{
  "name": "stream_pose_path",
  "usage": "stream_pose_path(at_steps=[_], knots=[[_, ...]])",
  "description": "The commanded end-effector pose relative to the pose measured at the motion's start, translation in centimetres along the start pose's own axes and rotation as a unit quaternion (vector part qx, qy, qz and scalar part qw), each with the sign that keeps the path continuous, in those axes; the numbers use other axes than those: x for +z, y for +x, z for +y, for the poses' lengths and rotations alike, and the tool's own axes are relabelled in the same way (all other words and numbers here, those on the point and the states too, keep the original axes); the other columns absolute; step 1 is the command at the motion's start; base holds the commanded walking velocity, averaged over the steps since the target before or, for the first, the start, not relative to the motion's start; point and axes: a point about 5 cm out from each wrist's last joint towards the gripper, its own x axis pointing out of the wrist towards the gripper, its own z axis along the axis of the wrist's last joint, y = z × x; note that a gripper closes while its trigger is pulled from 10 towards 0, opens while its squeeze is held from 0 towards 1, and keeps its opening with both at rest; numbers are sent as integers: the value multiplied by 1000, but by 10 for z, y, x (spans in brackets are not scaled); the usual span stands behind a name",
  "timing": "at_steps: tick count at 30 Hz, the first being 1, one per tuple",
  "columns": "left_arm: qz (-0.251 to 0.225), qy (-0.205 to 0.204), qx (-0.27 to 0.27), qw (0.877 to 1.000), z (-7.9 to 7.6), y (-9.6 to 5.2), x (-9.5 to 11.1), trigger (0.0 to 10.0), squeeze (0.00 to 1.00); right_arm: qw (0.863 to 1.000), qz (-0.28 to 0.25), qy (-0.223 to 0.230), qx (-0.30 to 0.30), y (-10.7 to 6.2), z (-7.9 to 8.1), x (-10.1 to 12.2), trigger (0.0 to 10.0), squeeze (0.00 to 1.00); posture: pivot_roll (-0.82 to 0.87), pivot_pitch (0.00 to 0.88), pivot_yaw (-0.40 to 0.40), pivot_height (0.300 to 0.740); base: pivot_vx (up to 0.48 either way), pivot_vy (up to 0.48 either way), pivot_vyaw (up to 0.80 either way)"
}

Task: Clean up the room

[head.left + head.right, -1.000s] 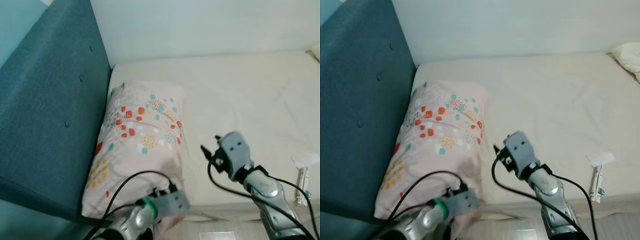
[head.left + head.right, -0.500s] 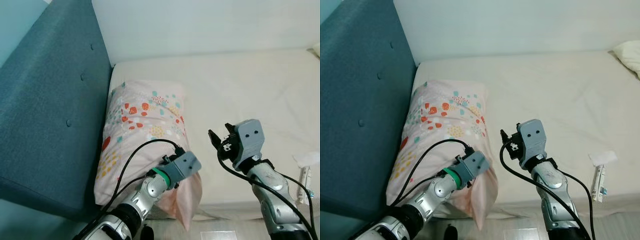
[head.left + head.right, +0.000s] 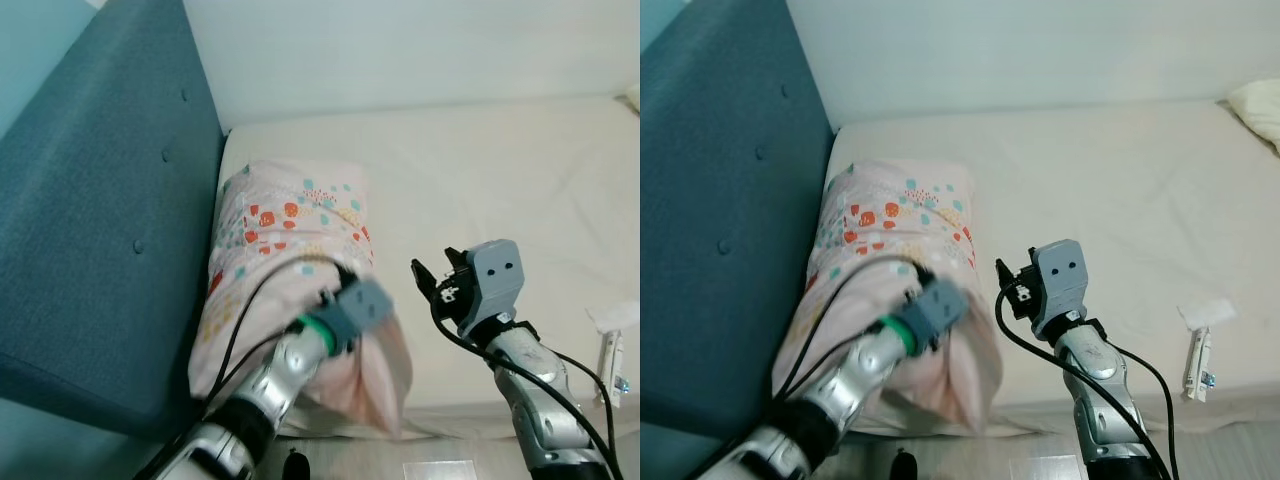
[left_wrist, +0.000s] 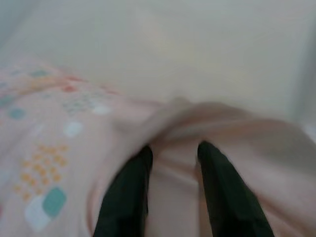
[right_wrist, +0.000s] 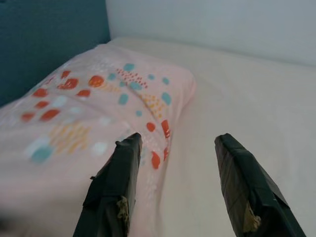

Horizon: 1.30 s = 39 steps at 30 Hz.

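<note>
- The pillow (image 3: 290, 250), pink with red, teal and yellow dots, is seen lying on the cream mattress (image 3: 500, 190), right beside the blue padded headboard (image 3: 100, 200). Its near end is lifted up and bunched over the mattress edge.
- The headboard is found at the far left, and the pillow's long side is pressed against it.
- The left gripper (image 4: 170, 170) is placed at the near end of the pillow. Its two black fingers (image 4: 131, 192) are closed on a fold of the pink cloth, with the cloth pinched between them.
- The left arm is seen reaching up from the bottom edge, with a black cable looped over the pillow.
- The right gripper (image 5: 180, 182) is held in the air just to the right of the pillow, over the bare mattress. Its fingers (image 5: 116, 182) are spread wide apart and nothing is held between them.
- A small white wrapper with a thin object (image 3: 1198, 350) is seen lying near the mattress edge, well to the right.
- A pale cushion corner (image 3: 1258, 108) is seen at the far right edge.
</note>
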Motion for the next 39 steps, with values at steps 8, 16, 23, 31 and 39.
stream_pose_path(at_steps=[8, 16, 23, 31, 39], knots=[[85, 99, -64, 989, 0, -52, -65, 10000, 0, 1000, 16, 10, 8, 0, 7, -11, 10000, 0, -145, 235, 162, 740, 0, 0, 0], [89, 154, -92, 980, 25, -101, -85, 10000, 0, 1000, 5, 9, 29, 7, 16, -7, 10000, 0, -138, 203, 145, 740, 0, 0, 0], [50, 56, -45, 996, 40, -106, -64, 10000, 0, 999, -2, 8, 37, 11, 19, -4, 10000, 0, -122, 179, 132, 740, 0, 0, 0], [132, 57, -9, 990, 12, -71, -78, 10000, 0, 999, -13, 18, 49, 18, 31, -2, 10000, 0, -144, 183, 127, 740, 0, 0, 0], [233, 76, -7, 969, -10, -65, -102, 10000, 0, 999, -8, 17, 46, 14, 28, -4, 10000, 0, -163, 200, 128, 740, 0, 0, 0]])
